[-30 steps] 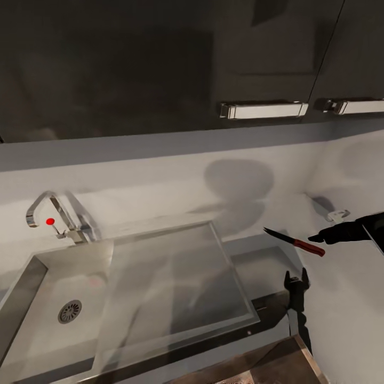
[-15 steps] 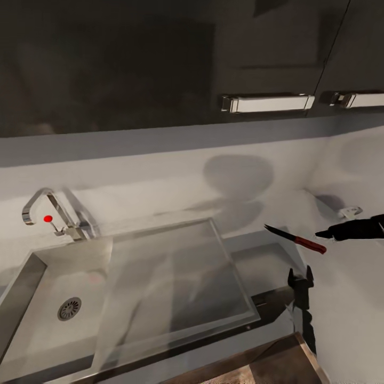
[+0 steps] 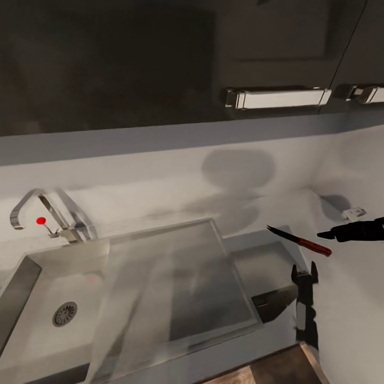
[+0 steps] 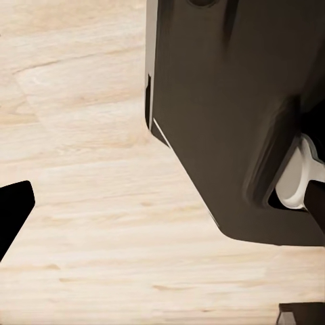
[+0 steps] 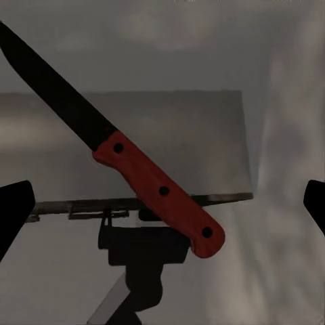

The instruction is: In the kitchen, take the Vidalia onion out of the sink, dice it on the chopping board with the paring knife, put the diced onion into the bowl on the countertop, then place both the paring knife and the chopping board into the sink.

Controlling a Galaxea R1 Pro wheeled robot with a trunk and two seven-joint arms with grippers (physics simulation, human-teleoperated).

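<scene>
The robot's right gripper is black all over, with a long thin shape that comes to a point. In the head view it sits at about 3 o'clock, and the arm behind it is black too.

The other black part, at about 5 o'clock in the head view, is a tall, thin post. It has two short prongs on top, like a little fork, and a pale grey stripe lower down.

In the right wrist view, two black fingertips show at 9 and 3 o'clock.

In the left wrist view, a big dark brown-black shell with rounded corners has a white round piece at its side. A black fingertip shows at 9 o'clock.
</scene>
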